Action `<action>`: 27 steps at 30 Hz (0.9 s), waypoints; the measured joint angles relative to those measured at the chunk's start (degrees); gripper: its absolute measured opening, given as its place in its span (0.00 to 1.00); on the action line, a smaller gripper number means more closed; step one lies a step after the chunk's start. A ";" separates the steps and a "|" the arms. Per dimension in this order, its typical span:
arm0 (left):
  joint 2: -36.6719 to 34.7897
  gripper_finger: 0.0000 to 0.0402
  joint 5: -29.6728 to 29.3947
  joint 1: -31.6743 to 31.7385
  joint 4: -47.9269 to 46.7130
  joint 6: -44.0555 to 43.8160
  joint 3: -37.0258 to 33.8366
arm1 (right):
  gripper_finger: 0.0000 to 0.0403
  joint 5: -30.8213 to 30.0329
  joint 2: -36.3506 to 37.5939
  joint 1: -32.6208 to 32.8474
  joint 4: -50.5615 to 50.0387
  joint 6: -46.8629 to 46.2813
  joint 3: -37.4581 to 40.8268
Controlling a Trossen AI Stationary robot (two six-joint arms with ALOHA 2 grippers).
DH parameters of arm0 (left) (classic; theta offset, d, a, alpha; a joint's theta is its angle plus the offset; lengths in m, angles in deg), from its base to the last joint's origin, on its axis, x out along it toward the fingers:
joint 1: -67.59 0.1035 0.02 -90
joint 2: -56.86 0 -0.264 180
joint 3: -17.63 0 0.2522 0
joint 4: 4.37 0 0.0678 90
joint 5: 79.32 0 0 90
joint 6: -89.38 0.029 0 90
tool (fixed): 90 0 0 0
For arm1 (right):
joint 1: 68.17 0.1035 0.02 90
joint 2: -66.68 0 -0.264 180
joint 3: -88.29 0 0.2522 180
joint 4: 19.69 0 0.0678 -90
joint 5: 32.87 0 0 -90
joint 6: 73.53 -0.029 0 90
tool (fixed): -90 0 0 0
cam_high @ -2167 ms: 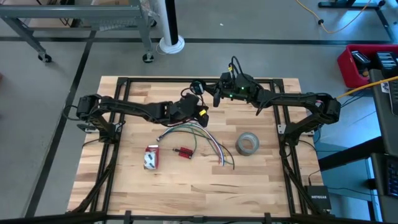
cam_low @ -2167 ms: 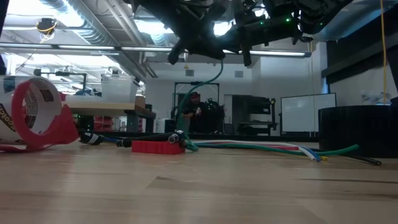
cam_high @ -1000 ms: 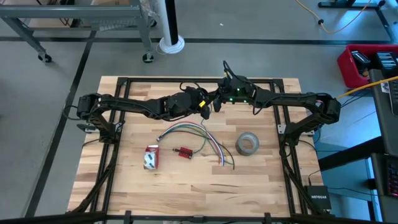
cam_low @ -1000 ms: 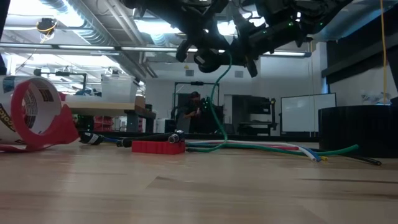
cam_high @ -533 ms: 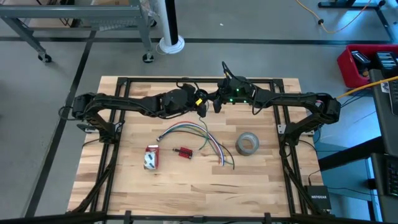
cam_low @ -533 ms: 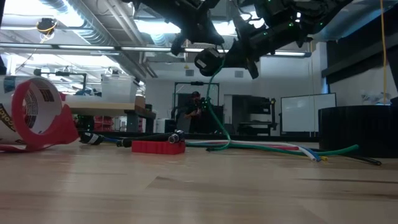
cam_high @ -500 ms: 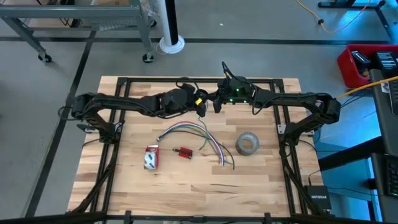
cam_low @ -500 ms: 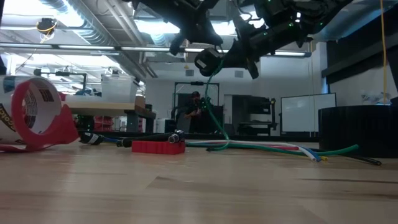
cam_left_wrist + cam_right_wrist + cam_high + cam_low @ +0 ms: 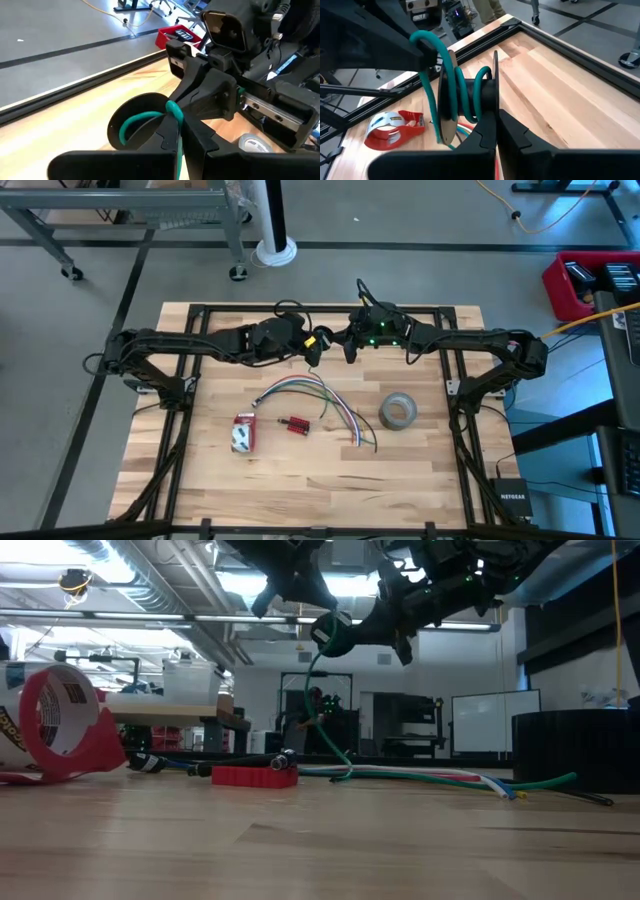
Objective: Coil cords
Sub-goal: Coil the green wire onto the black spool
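Your right gripper [image 9: 349, 346] clamps the black spool [image 9: 470, 100], raised over the table's [image 9: 420, 470] far edge. Your left gripper [image 9: 312, 346], pinching the teal cord [image 9: 325, 725], has swung back leftward, laying another wrap; the cord's tail still trails to the table.

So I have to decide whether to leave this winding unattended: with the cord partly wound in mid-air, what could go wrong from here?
1. Only a few turns of the green cord sit on the black spool in the right gripper; slack could let them slip off.
2. The cord's tail hangs to the table among the loose coloured wires; further winding may drag or snag them.
3. The left gripper pinches the cord close to the right gripper, so the two might collide.
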 joint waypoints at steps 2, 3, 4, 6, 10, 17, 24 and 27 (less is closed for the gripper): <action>0.00 0.00 -0.04 0.21 -0.63 0.10 0.00 | 0.00 0.01 0.00 0.00 -0.14 -0.01 -0.01; 0.00 0.00 -0.01 0.33 -0.75 0.34 0.00 | 0.00 0.04 0.00 0.00 -0.17 -0.02 -0.01; 0.00 0.00 0.02 0.38 -0.93 0.68 0.00 | 0.00 0.11 0.00 0.00 -0.16 0.00 -0.01; -0.03 0.01 0.02 0.53 -2.02 1.23 0.00 | 0.00 0.18 0.00 0.00 -0.17 0.00 -0.01; -0.77 0.02 0.07 1.05 -5.06 1.29 0.00 | 0.00 0.72 0.00 0.00 -0.20 0.00 0.01; -2.63 0.01 0.36 1.24 -8.01 3.49 0.00 | 0.00 1.07 0.00 -0.01 0.42 0.02 0.01; -3.39 0.06 1.05 1.29 -11.72 5.73 0.02 | 0.00 1.16 -0.02 -0.02 1.95 0.11 0.07; -3.39 0.08 1.03 1.31 -14.68 5.11 0.00 | 0.00 1.21 -0.02 -0.07 2.20 0.09 0.08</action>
